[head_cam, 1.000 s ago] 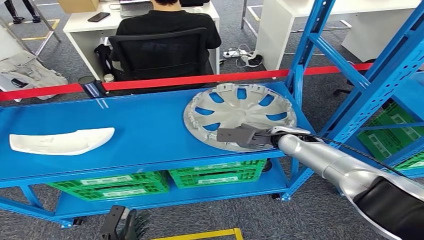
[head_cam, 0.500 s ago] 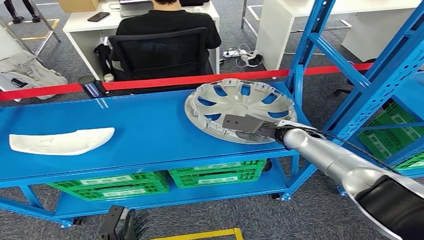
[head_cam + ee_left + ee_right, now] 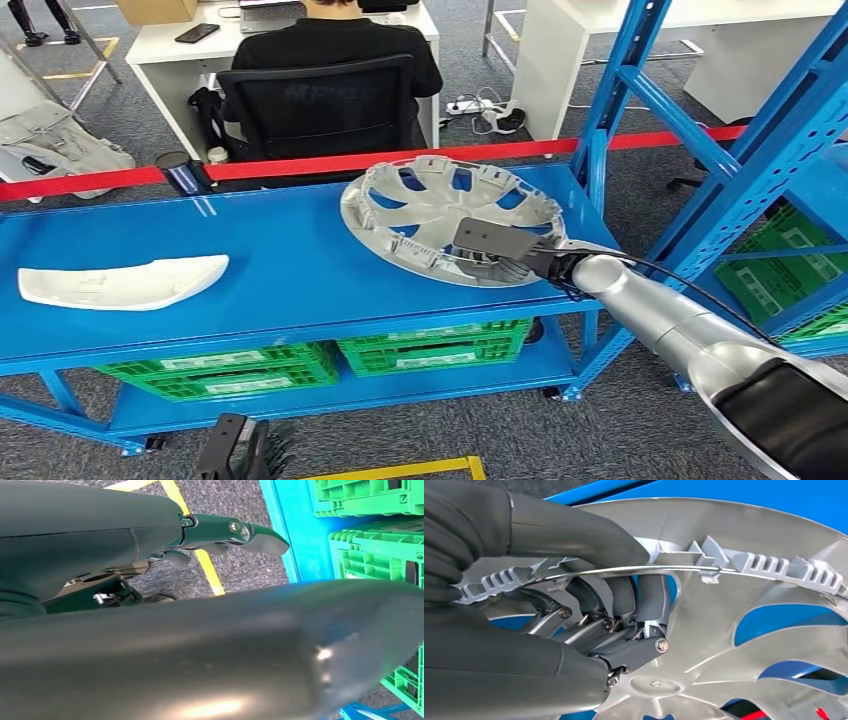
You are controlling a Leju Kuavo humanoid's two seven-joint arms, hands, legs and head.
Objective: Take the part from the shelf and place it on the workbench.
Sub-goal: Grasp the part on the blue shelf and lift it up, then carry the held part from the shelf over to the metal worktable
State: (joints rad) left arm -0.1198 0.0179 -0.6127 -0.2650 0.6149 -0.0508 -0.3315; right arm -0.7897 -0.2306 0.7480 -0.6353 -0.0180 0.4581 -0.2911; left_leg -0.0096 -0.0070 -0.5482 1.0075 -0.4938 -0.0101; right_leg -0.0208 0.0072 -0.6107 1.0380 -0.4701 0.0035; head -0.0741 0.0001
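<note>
Hubcap (image 3: 447, 215), silver and spoked, sits tilted above the right part of the blue shelf deck (image 3: 270, 270), its near edge held by our right hand (image 3: 497, 252) and its far edge toward the red barrier tape (image 3: 330, 162). In the right wrist view we see the hubcap (image 3: 744, 605) from its ribbed inner side, with our right hand (image 3: 574, 615) clamping the rim: the thick thumb lies over the outer edge and the dark fingers (image 3: 644, 597) curl together inside the ring of clips against the inner face. Our right arm (image 3: 680, 330) reaches in from the near right, just beside the blue upright post (image 3: 600, 150) of the rack, which stands close to the right of the hubcap. A white curved panel (image 3: 120, 282) lies flat on the left part of the same deck, well apart from the hubcap. Green crates (image 3: 330, 362) sit on the lower level beneath the deck. Beyond the tape, a person in a black chair (image 3: 315, 100) sits at a white desk (image 3: 190, 45). Our left hand (image 3: 245, 452) hangs low near the floor by a yellow floor line (image 3: 410, 470); in the left wrist view the left hand (image 3: 235, 532) is partly hidden, and we cannot tell how its fingers lie.
</note>
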